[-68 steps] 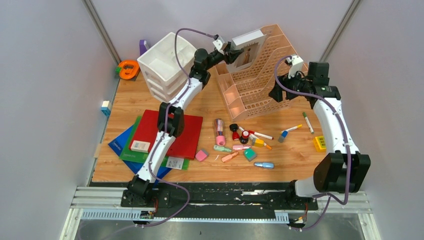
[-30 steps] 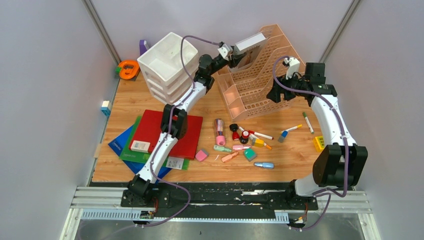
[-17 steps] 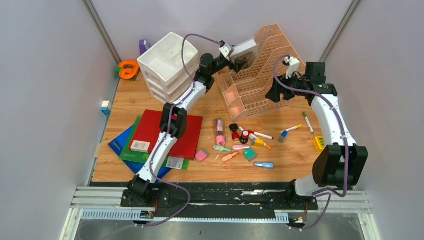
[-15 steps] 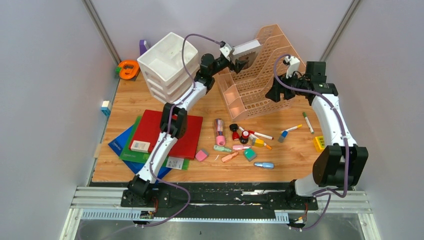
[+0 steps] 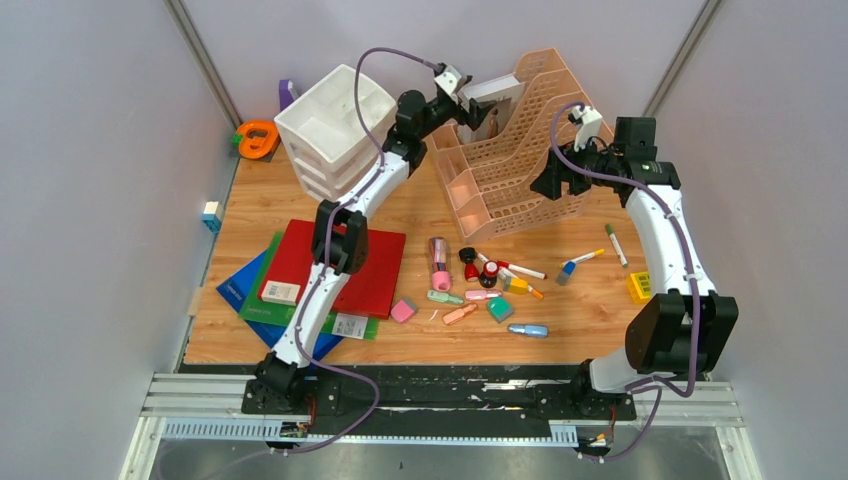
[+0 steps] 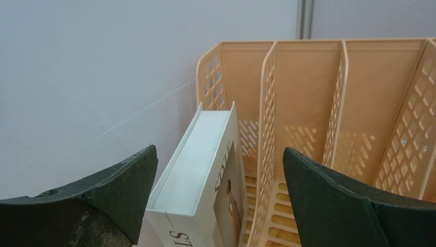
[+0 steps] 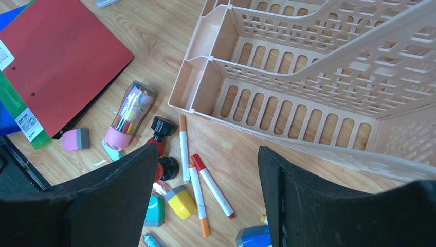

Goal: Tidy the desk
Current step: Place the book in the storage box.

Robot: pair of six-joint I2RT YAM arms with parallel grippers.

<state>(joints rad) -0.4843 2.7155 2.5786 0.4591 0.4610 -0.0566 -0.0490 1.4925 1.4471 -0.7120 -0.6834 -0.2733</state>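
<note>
Left hand [image 6: 218, 150] spread wide, and the white book [image 6: 198, 164] stands free between its fingers, touching neither. The book sits in the end slot of the peach file rack [image 5: 510, 170], leaning a little, its spine running away from the hand along the slot. A straight pull-back looks clear to me, with only the slot divider close by.

Right hand [image 7: 206, 148] is part open at the rack's far side, nothing between its fingers; whether it braces the wall I can't tell.

The bench [image 5: 270, 195] stretches out from the arms, still littered. The markers [image 5: 500, 270] lie nearer the right arm, the red folder [image 5: 340, 265] nearer the left, and the white drawer unit [image 5: 330, 125] crowds the left elbow.
</note>
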